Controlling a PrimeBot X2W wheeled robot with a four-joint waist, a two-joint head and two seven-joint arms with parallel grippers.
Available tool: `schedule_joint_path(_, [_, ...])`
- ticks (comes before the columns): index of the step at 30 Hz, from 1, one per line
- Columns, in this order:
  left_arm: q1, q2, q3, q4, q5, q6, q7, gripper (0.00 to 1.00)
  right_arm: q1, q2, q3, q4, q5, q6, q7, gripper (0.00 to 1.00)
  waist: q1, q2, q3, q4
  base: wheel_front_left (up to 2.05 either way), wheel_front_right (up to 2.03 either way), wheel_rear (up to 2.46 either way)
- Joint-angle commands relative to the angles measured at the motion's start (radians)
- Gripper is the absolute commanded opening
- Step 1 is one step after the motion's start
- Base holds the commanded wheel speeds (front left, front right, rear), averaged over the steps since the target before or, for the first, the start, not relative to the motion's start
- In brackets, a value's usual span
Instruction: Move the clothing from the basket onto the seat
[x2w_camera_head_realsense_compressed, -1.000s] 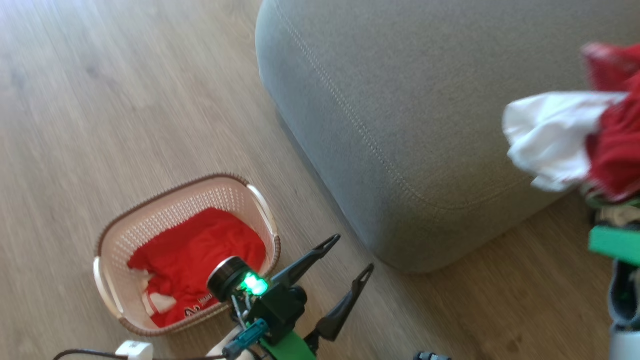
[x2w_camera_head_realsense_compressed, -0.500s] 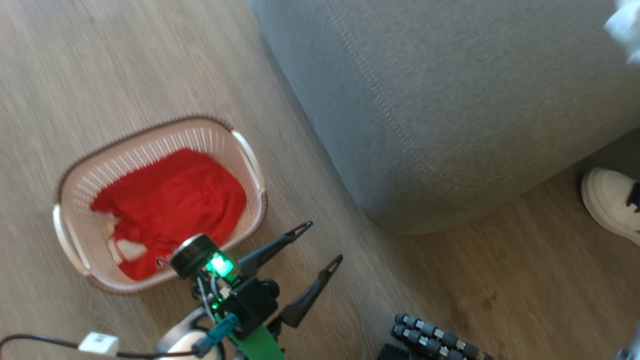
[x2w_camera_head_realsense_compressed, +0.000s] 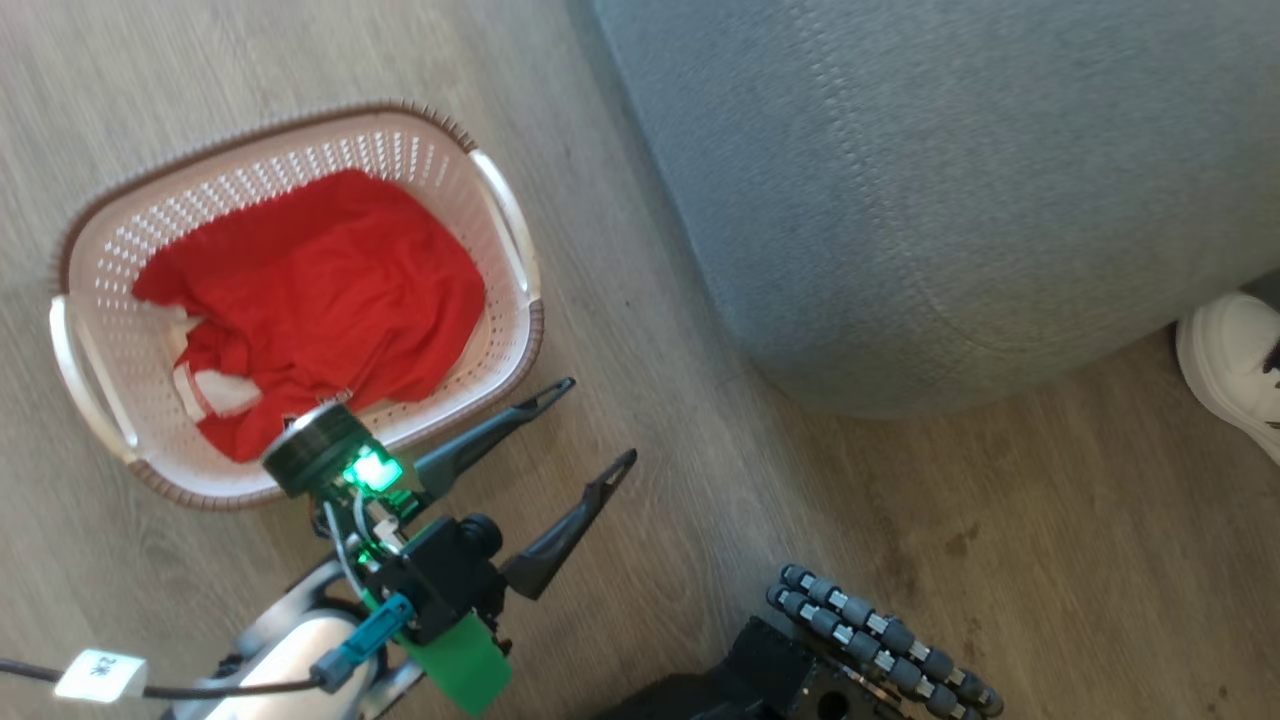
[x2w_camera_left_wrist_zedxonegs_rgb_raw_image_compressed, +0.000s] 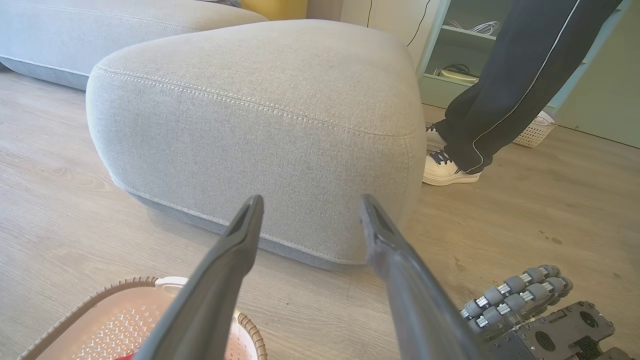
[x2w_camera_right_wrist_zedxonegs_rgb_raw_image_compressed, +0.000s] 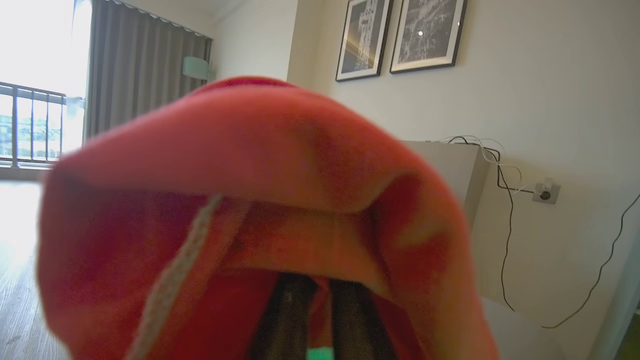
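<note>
Head view: the clothing (x2w_camera_head_realsense_compressed: 310, 290), a crumpled red piece with white trim, lies inside the basket (x2w_camera_head_realsense_compressed: 505, 215) at the upper left of the frame and covers most of its bottom, so that item is judged already transferred. The left gripper (x2w_camera_head_realsense_compressed: 600, 420) hangs just below the basket's near rim at centre-left, fingers spread wide and holding nothing; this reads as readiness to reach in. In the right wrist view the right gripper (x2w_camera_right_wrist_zedxonegs_rgb_raw_image_compressed: 316, 300) has its two fingers drawn close together at bottom centre, clamped on a held garment (x2w_camera_right_wrist_zedxonegs_rgb_raw_image_compressed: 280, 165) of red fabric that drapes over them. The wall behind it suggests the arm is raised for carrying. The seat (x2w_camera_head_realsense_compressed: 950, 180), grey upholstery with a stitched edge, takes the upper right of the head view, near the basket but not touching it. Both stand on a wood-look floor (x2w_camera_head_realsense_compressed: 1000, 560). A person's white shoe (x2w_camera_head_realsense_compressed: 1225, 360) stands at the right edge. Framed pictures (x2w_camera_right_wrist_zedxonegs_rgb_raw_image_compressed: 400, 37), a grey curtain (x2w_camera_right_wrist_zedxonegs_rgb_raw_image_compressed: 135, 65) and a wall socket (x2w_camera_right_wrist_zedxonegs_rgb_raw_image_compressed: 545, 192) with cables complete the room.
</note>
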Motion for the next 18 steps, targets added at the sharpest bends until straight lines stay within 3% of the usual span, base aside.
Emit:
schedule_joint_path(1, [-0.018, 0.019, 0.029, -0.043, -0.005, 0.000, -0.012, 1.00, -0.043, -0.050, 0.004, 0.005, -0.010, 0.007, -0.006, 0.00, -0.0003, 0.0000, 0.028, 0.020, 0.00, 0.00, 0.00])
schedule_joint_path(12, [-0.017, 0.045, 0.041, -0.072, -0.007, 0.009, -0.012, 1.00, -0.266, -0.116, -0.056, 0.408, -0.086, 0.007, 0.018, 0.00, -0.0003, 0.0000, 0.082, 0.068, 0.00, 0.00, 0.00])
schedule_joint_path(18, [-0.018, 0.045, 0.053, -0.070, -0.019, 0.015, -0.012, 1.00, -0.325, -0.127, -0.009, 0.572, -0.163, 0.007, 0.062, 0.00, -0.0003, 0.0000, 0.096, 0.083, 0.00, 0.00, 0.00])
